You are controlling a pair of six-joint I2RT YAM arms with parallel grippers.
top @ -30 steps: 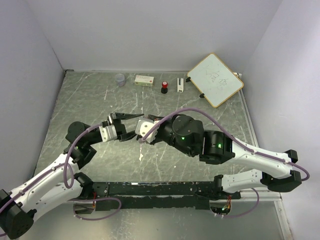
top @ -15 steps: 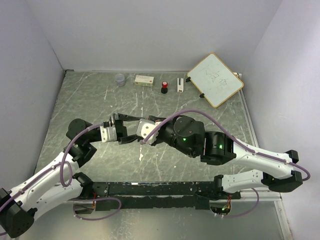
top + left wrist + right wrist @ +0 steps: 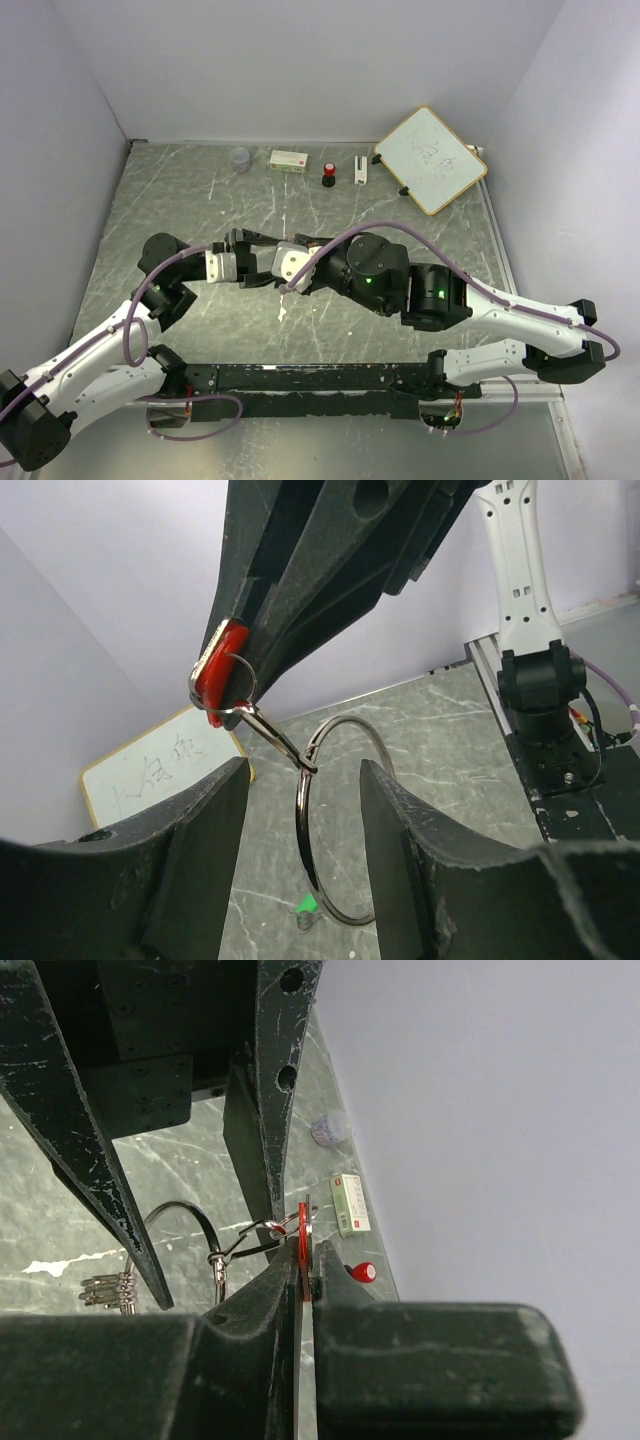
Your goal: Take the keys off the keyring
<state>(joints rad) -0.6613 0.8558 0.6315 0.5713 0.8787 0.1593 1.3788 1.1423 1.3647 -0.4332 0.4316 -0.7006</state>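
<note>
top external. finds the left gripper (image 3: pixel 262 255) and the right gripper (image 3: pixel 281 262) tip to tip above the middle of the table (image 3: pixel 170 210). cannot tell finger spread from here, nor pick out the keyring, which is too small and buried between the tips. notes along the far edge a clear cup (image 3: pixel 240 158), a small box (image 3: pixel 289 159) and a black knob with a red top (image 3: pixel 328 175). also notes a whiteboard (image 3: pixel 430 158) at the far right corner.

left wrist. finds the left fingers (image 3: pixel 190 860) spread wide and gripping nothing, the keyring (image 3: pixel 303 840) hanging in the gap between them. records the right gripper reaching down from the top of the frame, tips clamped on the red key (image 3: pixel 218 680). traces a small loop through that key, then a clasp (image 3: pixel 275 735) running down to the large ring. spots the green key (image 3: pixel 307 905) low by the ring — cannot tell whether attached.

right wrist. shows the right fingers (image 3: pixel 260 1300) pressed together on the red key's head, held edge-on between the pads. follows the keyring leftward from it, between the two spread left fingers. notes a cluster of plain metal pieces (image 3: pixel 105 1288) lower left — cannot tell whether hanging or lying on the table.
</note>
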